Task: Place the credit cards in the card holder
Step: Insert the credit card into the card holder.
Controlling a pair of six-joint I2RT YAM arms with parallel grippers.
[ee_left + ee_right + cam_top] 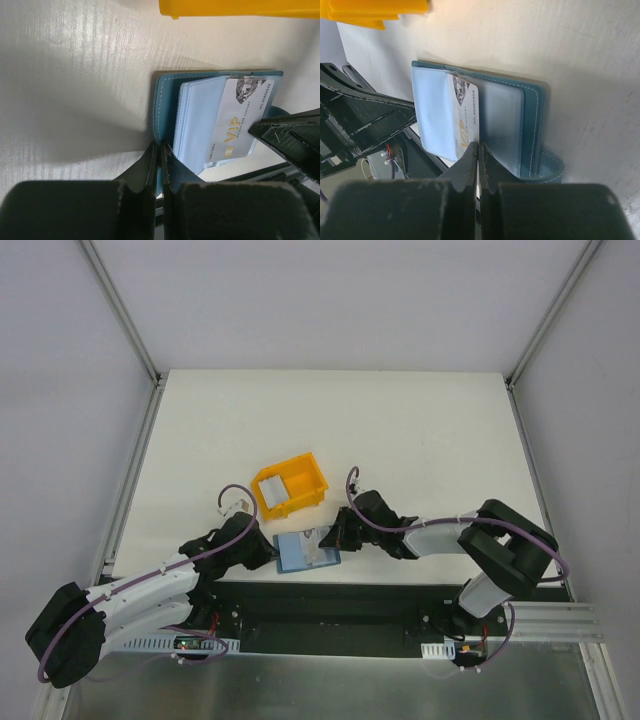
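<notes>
The card holder (293, 555) lies open by the table's front edge, a teal-blue wallet (162, 100) with light blue pockets (200, 120). A pale credit card (240, 112) printed "VIP" lies across the pockets, one end tucked under a pocket flap. My left gripper (162, 147) is shut on the holder's teal cover edge. From the opposite side, my right gripper (479, 146) is shut on the long edge of the credit card (466, 112). More pale credit cards (270, 486) lie in the yellow bin.
The yellow bin (300, 480) stands just behind the holder, close to both grippers. The table's front edge and the dark base rail (330, 600) run right under the holder. White table surface (400, 430) stretches behind and to both sides.
</notes>
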